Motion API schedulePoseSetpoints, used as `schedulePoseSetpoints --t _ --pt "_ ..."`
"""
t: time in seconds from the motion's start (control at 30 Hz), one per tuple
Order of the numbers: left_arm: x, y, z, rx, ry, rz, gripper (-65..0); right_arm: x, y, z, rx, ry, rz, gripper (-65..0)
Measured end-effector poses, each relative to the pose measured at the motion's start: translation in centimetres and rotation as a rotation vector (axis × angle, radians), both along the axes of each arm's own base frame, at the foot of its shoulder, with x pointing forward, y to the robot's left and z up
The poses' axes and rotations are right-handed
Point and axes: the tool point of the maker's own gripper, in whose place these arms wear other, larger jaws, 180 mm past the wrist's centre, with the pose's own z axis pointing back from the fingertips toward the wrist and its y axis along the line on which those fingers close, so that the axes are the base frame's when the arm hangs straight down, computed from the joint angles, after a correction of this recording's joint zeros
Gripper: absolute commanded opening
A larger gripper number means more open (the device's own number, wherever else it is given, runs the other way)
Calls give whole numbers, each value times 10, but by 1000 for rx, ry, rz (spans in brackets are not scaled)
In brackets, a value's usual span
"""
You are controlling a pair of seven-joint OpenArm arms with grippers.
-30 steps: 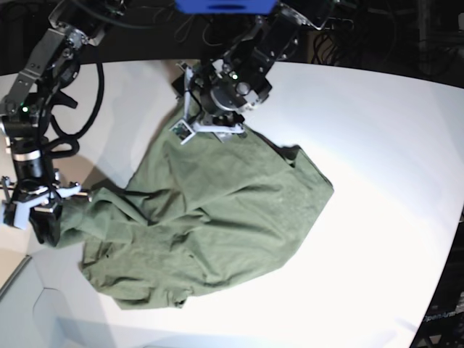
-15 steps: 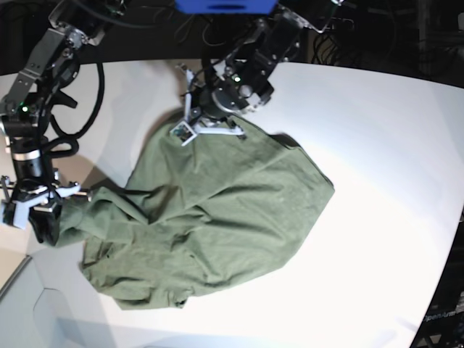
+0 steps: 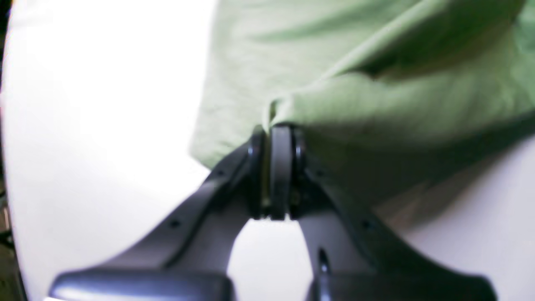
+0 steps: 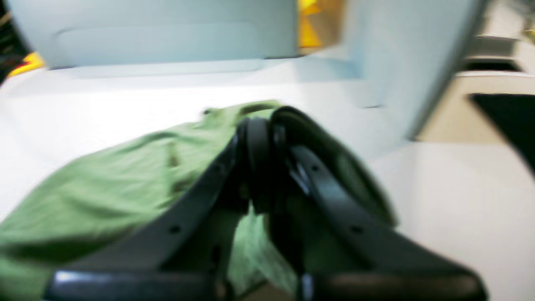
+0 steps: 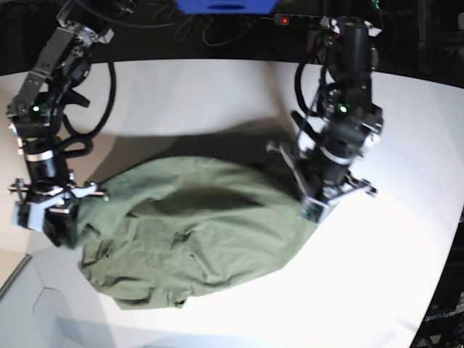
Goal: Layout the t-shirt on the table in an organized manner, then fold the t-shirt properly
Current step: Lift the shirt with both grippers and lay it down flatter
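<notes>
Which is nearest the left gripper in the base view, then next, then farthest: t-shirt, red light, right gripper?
1. t-shirt, pinched in the left gripper.
2. red light, behind the table.
3. right gripper, at the cloth's far side.

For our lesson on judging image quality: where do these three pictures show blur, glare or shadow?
Left wrist view: soft all over, the t-shirt smeared, the table glaring white. Right wrist view: blurred throughout, the claw and the background streaked. Base view: the sharpest, with a dark shadow behind the raised cloth and a bright patch on the tabletop beside the left claw.
</notes>
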Motion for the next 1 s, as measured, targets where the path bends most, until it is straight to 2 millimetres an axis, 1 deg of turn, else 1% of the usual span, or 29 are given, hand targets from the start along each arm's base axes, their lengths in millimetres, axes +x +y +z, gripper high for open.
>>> schedulePoseSetpoints --t 0.07,0.13,0.2,0.27,0.43,0.53,0.6,0.63,0.73,0.8,0.83,0.9,0.93,1.0 --pt "20 20 27 -9 -87 60 -647 1 12 -2 13 2 32 -650" --pt "33 43 49 -24 -147 138 -647 2 14 -2 7 4 36 -650" --pt "43 59 64 -27 -180 185 -647 6 15 5 -4 -10 42 -650" --pt "56 65 89 -26 -244 196 -647 15 15 21 -10 -54 44 -650" --pt "81 61 150 -22 -393 173 -647 39 11 67 -55 -127 46 -650" --pt "94 60 201 -37 -511 172 -647 55 2 106 -92 -185 -1 -650" --pt "99 58 242 -56 -612 171 -647 61 -2 141 -117 -261 -11 -650" --pt "100 58 260 -60 -654 169 -647 63 -3 157 -122 -299 -15 -650" --pt "99 59 306 -70 -760 172 -647 65 -8 205 -145 -404 -34 -650" --pt "98 50 332 -55 -819 151 -647 62 -14 237 -169 -474 -47 -650" --pt "96 44 344 -56 -850 130 -647 59 -16 254 -177 -514 -57 -650" --pt "92 38 358 -55 -888 109 -647 52 -19 285 -191 -593 -68 -650" --pt "92 37 361 -59 -892 108 -647 48 -20 296 -194 -625 -71 -650" --pt "90 39 368 -58 -904 115 -647 43 -24 312 -204 -661 -85 -650"
